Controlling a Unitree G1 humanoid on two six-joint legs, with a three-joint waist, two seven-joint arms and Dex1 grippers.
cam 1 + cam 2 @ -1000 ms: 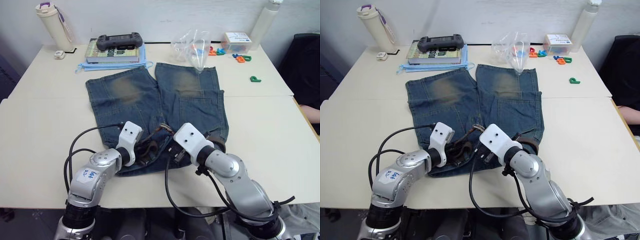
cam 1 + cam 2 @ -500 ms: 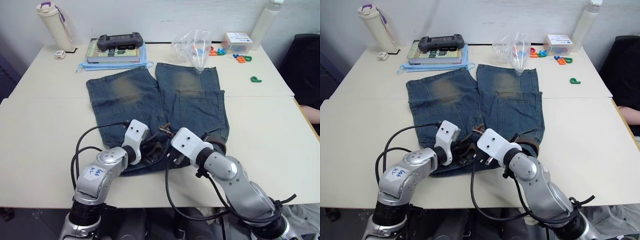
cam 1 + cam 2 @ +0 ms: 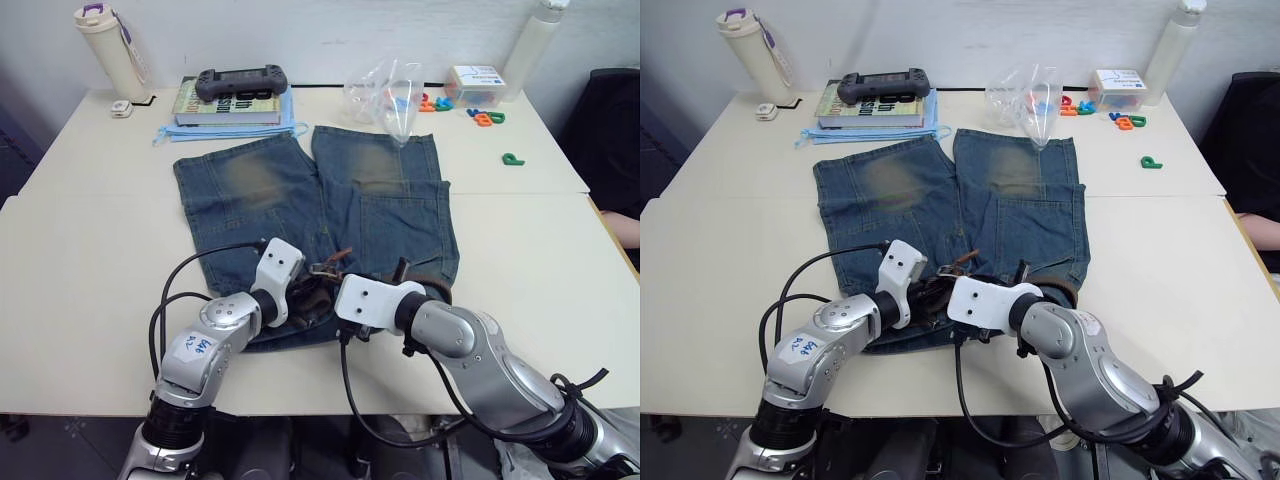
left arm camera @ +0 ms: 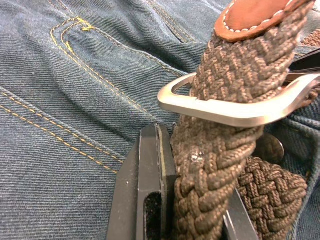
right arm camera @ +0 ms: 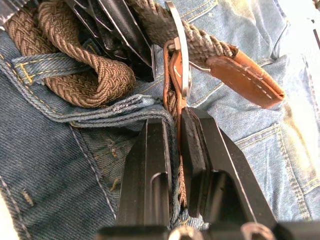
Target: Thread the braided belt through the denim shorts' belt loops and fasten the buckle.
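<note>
A: Where did the denim shorts (image 3: 320, 210) lie?

B: Flat on the pale tabletop (image 3: 90, 250), legs pointing away from the robot and the waistband at the near edge. Both legs carried faded yellowish-brown patches.

A: And the braided belt (image 4: 215, 165)?

B: Bunched at the middle of the waistband, between the two arms. One stretch ran under a belt loop (image 5: 37, 64) and folded back in a bend beside it. The tan leather end (image 5: 245, 77) had passed through the metal buckle (image 4: 235, 107) and poked out past it.

A: What was the left gripper (image 4: 187, 200) doing?

B: Its fingers (image 4: 147, 185) were closed narrow on the braided strap just below the buckle frame, the weave pressed between them.

A: The right gripper (image 5: 175, 145)?

B: Its fingers (image 5: 152, 160) were nearly together, pinching the thin tan leather tab right behind the buckle, with the denim edge of the waistband beneath.

A: Anything else on the tabletop?

B: At the far edge, a book (image 3: 225, 108) with a dark game controller (image 3: 238, 82) on top, a cream bottle (image 3: 105, 45) to the left, a clear plastic bag (image 3: 385, 95) beyond the right leg, and coloured letter pieces (image 3: 485, 115) to the right of it, well apart from the shorts.
</note>
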